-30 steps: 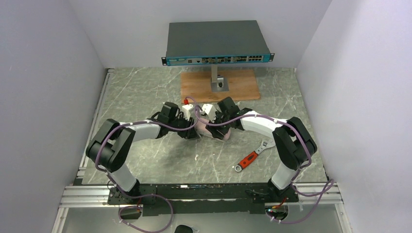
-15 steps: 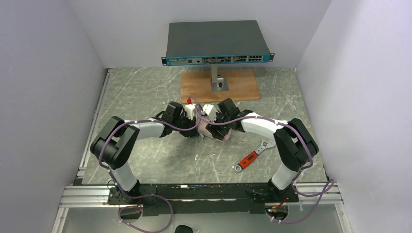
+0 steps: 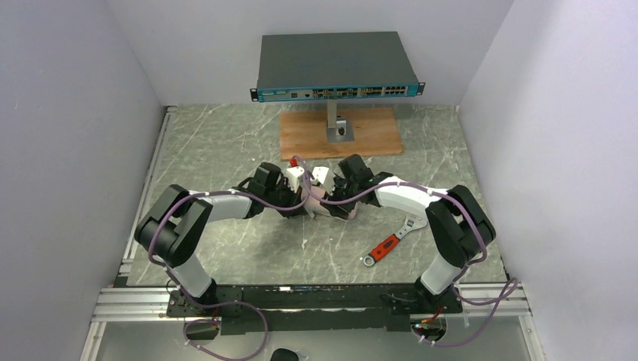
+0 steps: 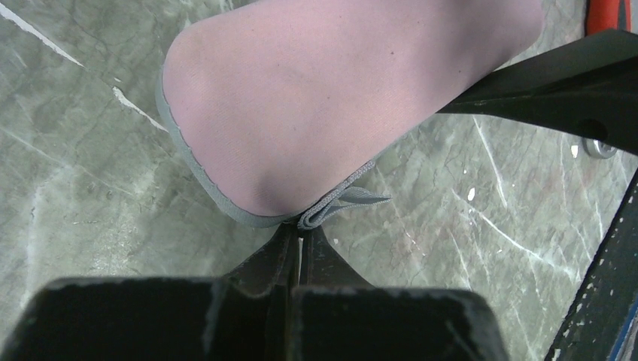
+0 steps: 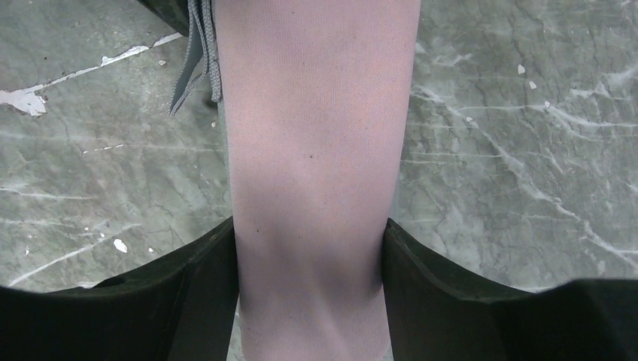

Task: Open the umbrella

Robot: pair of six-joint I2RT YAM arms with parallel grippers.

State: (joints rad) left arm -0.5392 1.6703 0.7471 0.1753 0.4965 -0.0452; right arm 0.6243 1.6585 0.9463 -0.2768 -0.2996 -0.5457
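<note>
we hold the collapsed umbrella [image 5: 316,113] just in front of the wooden board [image 3: 338,134], its long axis running arm to arm: right gripper [image 5: 310,256] clamped across the roll, left gripper [image 4: 297,252] pinched tight on the grey strap [image 4: 342,201] at its hem.

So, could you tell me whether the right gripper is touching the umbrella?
Touching. The right wrist view shows both fingers of the right gripper pressed flush against opposite sides of the umbrella, with no gap on either side.
</note>
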